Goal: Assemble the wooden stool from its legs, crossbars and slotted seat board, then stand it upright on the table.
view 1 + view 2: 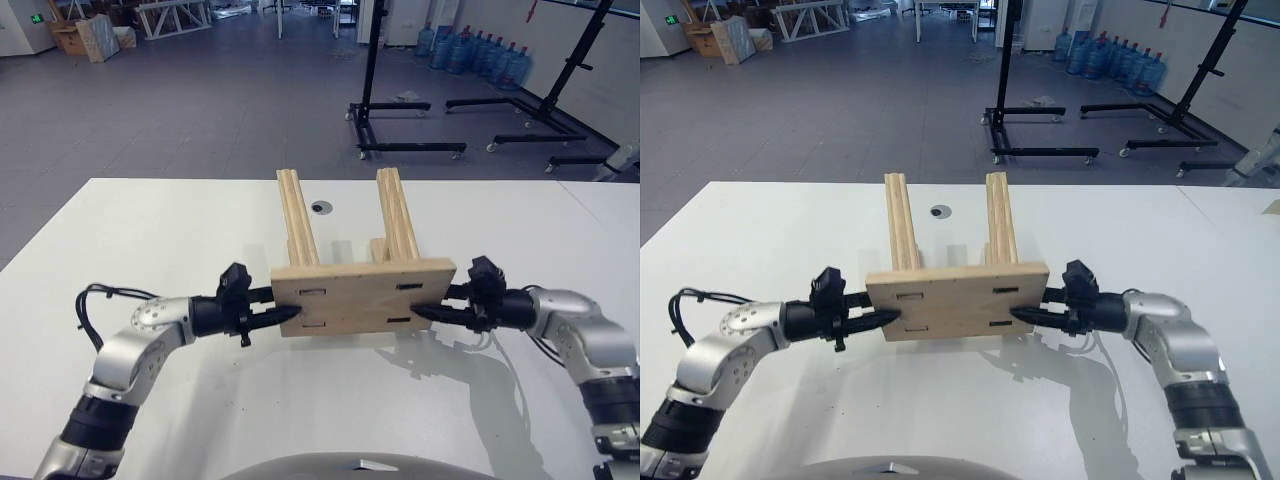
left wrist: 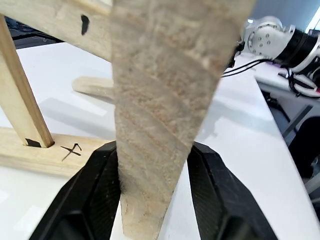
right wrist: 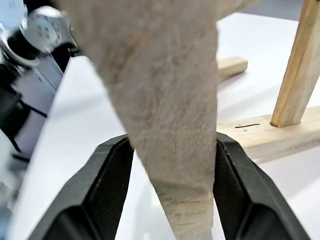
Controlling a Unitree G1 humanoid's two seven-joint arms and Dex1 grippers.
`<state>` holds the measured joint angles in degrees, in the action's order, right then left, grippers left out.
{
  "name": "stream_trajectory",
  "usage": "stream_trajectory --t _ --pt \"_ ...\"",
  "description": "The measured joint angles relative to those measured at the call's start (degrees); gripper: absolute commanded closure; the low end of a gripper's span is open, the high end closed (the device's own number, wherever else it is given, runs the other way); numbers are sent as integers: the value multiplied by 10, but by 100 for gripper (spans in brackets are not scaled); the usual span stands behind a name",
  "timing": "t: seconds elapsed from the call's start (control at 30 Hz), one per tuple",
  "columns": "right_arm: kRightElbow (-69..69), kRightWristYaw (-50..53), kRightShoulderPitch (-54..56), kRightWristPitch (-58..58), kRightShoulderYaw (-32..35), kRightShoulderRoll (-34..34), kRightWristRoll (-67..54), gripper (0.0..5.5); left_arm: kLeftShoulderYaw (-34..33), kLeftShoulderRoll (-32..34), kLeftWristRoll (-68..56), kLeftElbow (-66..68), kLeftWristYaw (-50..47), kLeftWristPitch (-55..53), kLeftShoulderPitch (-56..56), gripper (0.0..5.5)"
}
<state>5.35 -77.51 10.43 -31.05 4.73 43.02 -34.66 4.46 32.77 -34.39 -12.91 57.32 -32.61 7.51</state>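
Pale wood nearest, pinched from both sides. Held the slotted seat board (image 1: 363, 296) on edge near the front of the white table (image 1: 150, 230), slots facing the head camera; could not tell whether its lower edge touched the top. Closed the left gripper (image 1: 285, 309) on the board's left edge and the right gripper (image 1: 425, 311) on its right edge, jaws narrowed to the board's thickness and gripping with little more than the fingertips (image 2: 90, 200). Farther off, saw the legs (image 1: 297, 215) running away along the tabletop, so not yet upright. Judged the shallow pinch likely to slip during tilting. Feared uneven lifting, twisting the joints and loosening legs from their slots. Feared also dragging the far leg ends towards the round hole (image 1: 321, 207).
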Motion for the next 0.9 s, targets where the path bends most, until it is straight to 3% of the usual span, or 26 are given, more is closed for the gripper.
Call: stream_trajectory --t 0.2,0.43,0.73,0.9 --pt "9 44 114 -301 47 20 -137 351 -110 3 -175 16 -77 -275 136 366" --pt "85 251 284 -569 144 -69 -215 376 -296 -63 -307 159 -295 -526 291 366" --pt "307 570 412 -586 114 -75 -459 379 -348 -64 -533 318 -623 -534 367 367" --pt "442 761 466 -583 175 -115 -518 380 -299 -83 -729 360 -878 -416 360 372"
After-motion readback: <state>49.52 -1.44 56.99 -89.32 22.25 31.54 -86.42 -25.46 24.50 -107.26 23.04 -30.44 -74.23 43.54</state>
